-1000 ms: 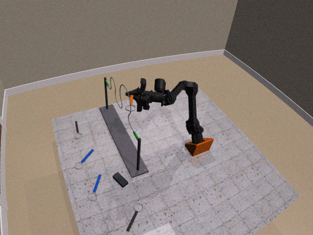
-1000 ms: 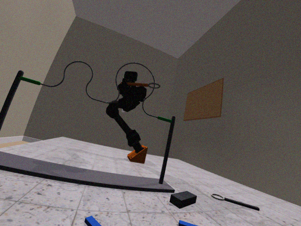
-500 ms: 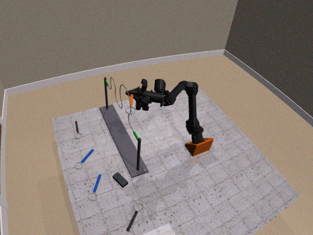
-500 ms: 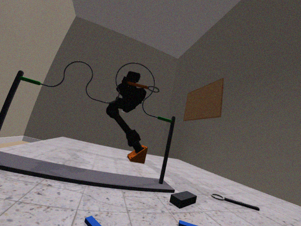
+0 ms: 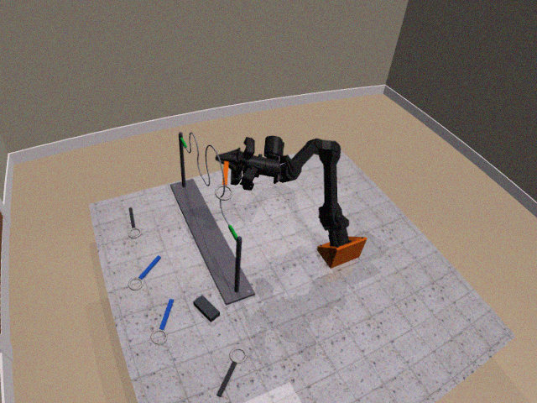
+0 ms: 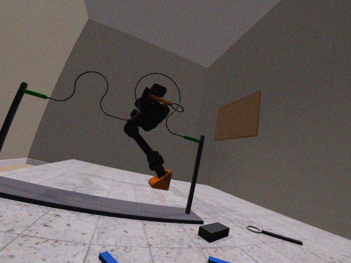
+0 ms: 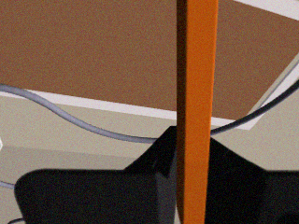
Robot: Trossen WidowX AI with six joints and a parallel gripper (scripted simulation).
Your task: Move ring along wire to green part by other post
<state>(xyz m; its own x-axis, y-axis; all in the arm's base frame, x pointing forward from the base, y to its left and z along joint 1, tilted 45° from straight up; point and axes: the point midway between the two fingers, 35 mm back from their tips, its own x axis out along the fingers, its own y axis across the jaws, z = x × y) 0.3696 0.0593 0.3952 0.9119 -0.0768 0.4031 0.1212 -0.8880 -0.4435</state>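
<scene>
My gripper [image 5: 222, 159] [image 6: 148, 94] [image 7: 181, 133] is shut on the orange handle [image 5: 226, 173] [image 6: 161, 99] [image 7: 198, 84] near its end away from the ring. The ring [image 5: 216, 193] [image 6: 180, 111] hangs below the handle in the top view, around the grey wire [image 5: 209, 146] [image 6: 155, 73] [image 7: 93, 130] on the large loop's side nearer the near post [image 5: 237, 264] [image 6: 195, 175]. The near green part [image 5: 233, 232] [image 6: 192, 138] and far green part [image 5: 184, 142] [image 6: 35, 93] adjoin their posts. The wrist view shows wire behind the fingers; any gap is unclear.
The far post [image 5: 182, 162] [image 6: 11, 115] stands on the same grey base board [image 5: 208, 234] [image 6: 113, 204]. A dark block [image 5: 206, 307] [image 6: 213, 232] lies near the board's end. Spare rings with blue handles [image 5: 149, 267] and black handles [image 5: 226, 379] lie on the tiled surface.
</scene>
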